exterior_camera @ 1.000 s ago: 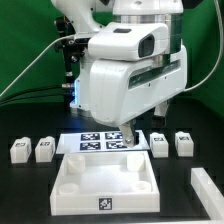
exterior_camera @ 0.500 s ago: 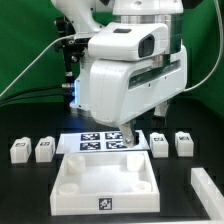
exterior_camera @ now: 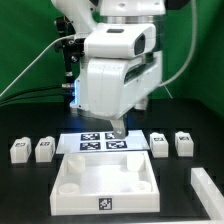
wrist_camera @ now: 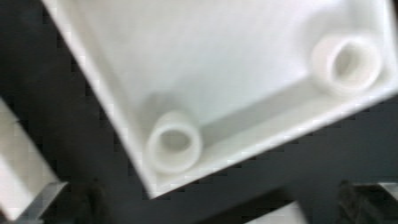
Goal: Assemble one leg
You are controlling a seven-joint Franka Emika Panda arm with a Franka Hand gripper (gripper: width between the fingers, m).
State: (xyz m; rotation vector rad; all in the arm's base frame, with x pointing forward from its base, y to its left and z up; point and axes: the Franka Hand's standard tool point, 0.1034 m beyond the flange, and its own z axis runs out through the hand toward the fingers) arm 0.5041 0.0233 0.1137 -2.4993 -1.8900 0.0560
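Note:
Four legs, small white tagged blocks, stand on the black table: two at the exterior view's left (exterior_camera: 18, 150) (exterior_camera: 43, 149) and two at its right (exterior_camera: 160, 144) (exterior_camera: 183, 143). My gripper (exterior_camera: 118, 130) hangs above the back right corner of the large white tray-like part (exterior_camera: 105, 182), apart from every leg. In the wrist view the gripper (wrist_camera: 203, 206) is open and empty, with dark fingertips (wrist_camera: 39, 204) at the frame's edges. That view shows the tray part's corner (wrist_camera: 214, 70) with two round sockets (wrist_camera: 175, 141) (wrist_camera: 347, 62). No leg shows there.
A long white block (exterior_camera: 207, 190) lies at the front of the exterior view's right. The arm's bulky white body (exterior_camera: 115, 75) fills the middle, with a green backdrop and cables behind it.
The arm's wrist has turned and shifted toward the exterior view's left. The fingers now point down near the tray part's back right corner. The parts on the table have not moved.

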